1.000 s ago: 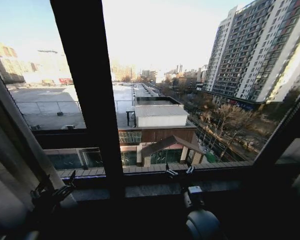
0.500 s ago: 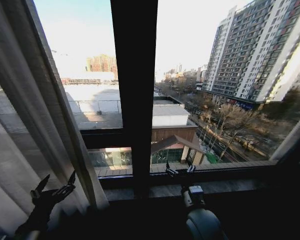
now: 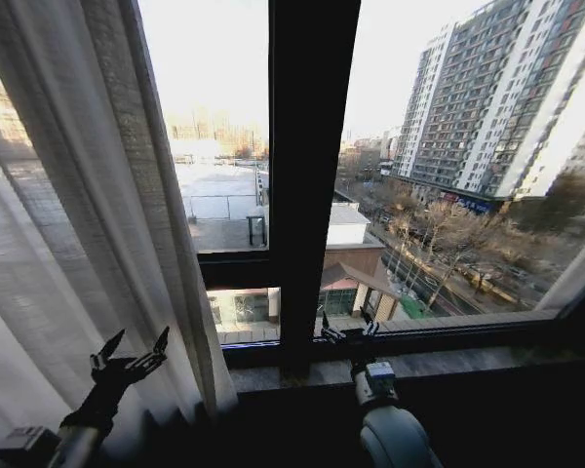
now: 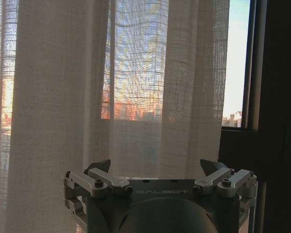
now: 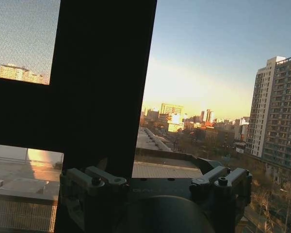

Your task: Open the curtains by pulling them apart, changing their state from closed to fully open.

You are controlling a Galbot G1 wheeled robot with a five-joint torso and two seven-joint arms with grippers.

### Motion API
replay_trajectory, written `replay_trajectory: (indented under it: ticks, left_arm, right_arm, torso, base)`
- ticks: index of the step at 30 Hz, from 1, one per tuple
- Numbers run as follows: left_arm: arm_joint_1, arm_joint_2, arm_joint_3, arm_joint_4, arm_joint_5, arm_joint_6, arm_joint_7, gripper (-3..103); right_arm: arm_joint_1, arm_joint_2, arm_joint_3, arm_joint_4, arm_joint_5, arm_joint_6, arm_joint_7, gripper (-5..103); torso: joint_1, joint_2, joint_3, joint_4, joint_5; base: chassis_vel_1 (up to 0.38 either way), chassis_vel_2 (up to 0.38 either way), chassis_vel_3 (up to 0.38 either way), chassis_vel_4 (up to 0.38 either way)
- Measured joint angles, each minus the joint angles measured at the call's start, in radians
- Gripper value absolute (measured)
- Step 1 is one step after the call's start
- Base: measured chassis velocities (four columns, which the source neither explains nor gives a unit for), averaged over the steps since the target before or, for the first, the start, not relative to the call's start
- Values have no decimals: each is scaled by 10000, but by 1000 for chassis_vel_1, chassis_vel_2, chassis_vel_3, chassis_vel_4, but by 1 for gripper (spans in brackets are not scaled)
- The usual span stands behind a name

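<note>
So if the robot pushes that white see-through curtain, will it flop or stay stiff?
Probably flop: the sheer curtain hangs in soft folds. It looks light, since the city shows through its weave. It might slide off the open left tool, which isn't pinching it.

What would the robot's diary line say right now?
left gripper: fingers open, facing sheer white pleated curtain, apart | right gripper: fingers open, low by dark window frame | curtain bunched at left
</note>
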Motion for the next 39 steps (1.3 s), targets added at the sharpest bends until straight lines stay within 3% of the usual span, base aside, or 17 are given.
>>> replay_trajectory:
  ticks: [8,11,21,30,32,34,38,39]
  left_arm:
    - [-1430,1111,941,619,157,756,-344,100]
    - [-1534,1575,1396,812,233,845,80,100]
    - [-1766,2188,2156,1305,527,871,192,100]
    - [-2276,2446,2570,1976,461,824,-476,101]
    - [-2492,2425,2873,2230,435,749,-852,94]
    - [-2611,2389,3028,2359,401,721,-1128,94]
    - [-2956,2182,3397,2756,374,656,-1529,74]
    - [-2956,2182,3397,2756,374,656,-1529,74]
  right_arm:
    - [16,-104,-48,-99,-7,241,-16,100]
    - [21,-174,-2,-96,-4,248,-14,100]
    - [204,-305,81,-125,45,248,-12,100]
    - [337,-209,-41,-309,31,251,-13,100]
    - [335,-183,-42,-312,22,256,-13,100]
    - [335,-168,-41,-325,16,260,-13,100]
    - [324,-95,-41,-441,-59,284,-13,100]
    - [324,-95,-41,-441,-59,284,-13,100]
  torso:
    - [2,0,-1,-2,-13]
    - [2,0,0,-2,-5]
    - [1,1,-2,-1,-7]
    - [1,1,-1,-3,-5]
    - [1,0,-1,-1,-5]
    - [1,1,-1,-2,-7]
    - [2,0,-1,-3,-6]
    - [2,0,-1,-3,-6]
  base:
    - [0,0,0,0]
    - [0,0,0,0]
    - [0,0,0,0]
    - [0,0,0,0]
    - [0,0,0,0]
    - [0,0,0,0]
    - [0,0,0,0]
    - [0,0,0,0]
